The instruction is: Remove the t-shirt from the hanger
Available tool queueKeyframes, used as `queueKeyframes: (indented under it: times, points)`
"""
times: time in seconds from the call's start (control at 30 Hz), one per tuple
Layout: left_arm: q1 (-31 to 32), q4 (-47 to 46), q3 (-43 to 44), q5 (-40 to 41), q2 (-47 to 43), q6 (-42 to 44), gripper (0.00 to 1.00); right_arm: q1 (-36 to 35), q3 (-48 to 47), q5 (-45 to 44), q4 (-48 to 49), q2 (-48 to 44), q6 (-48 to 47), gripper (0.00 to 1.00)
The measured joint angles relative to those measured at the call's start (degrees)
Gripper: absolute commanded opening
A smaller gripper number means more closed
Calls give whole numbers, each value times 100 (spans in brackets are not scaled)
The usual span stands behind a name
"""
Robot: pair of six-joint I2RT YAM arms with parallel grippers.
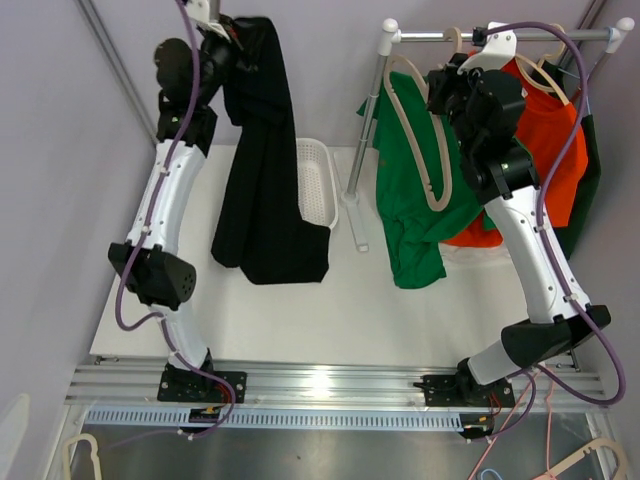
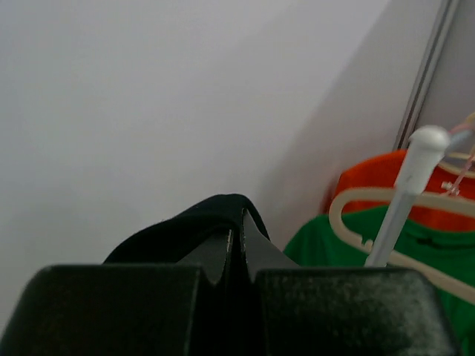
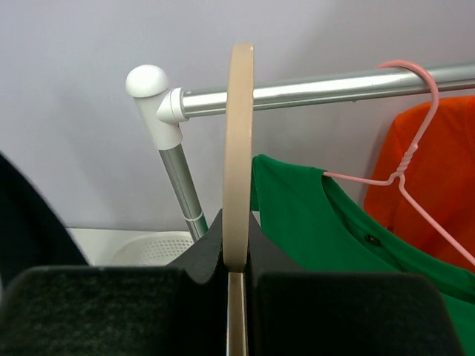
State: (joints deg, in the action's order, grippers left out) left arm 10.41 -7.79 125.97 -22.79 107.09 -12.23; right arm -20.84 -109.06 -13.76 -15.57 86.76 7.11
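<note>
The black t-shirt hangs free of any hanger at the back left, pinched at its top by my left gripper, which is raised high. In the left wrist view the gripper is shut on a fold of black cloth. My right gripper is shut on a bare beige hanger, held in front of a green shirt. In the right wrist view the gripper clamps the hanger edge-on, just below the rail.
A clothes rack with a metal rail and post stands at the back right, holding the green shirt on a pink wire hanger, an orange shirt and a dark garment. A white perforated basket sits beside the post.
</note>
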Motion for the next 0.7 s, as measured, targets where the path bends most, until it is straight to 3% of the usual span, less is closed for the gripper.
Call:
queueKeyframes:
  times: [0.17, 0.27, 0.37, 0.47, 0.7]
  points:
    - [42, 330, -920, 79, 179, -144, 1, 98, -229, 251, 37, 221, 9, 0]
    - [72, 649, -605, 190, 417, -133, 1, 120, -431, 339, 44, 341, 9, 0]
    - [81, 944, 302, 304, 658, -136, 1, 120, -492, 400, 52, 358, 4, 0]
    - [85, 837, 369, 380, 444, -203, 1, 127, -492, 437, 70, 361, -13, 0]
    - [317, 1062, -1738, 1075, -444, -717, 1, 188, -444, 656, 470, 426, -201, 0]
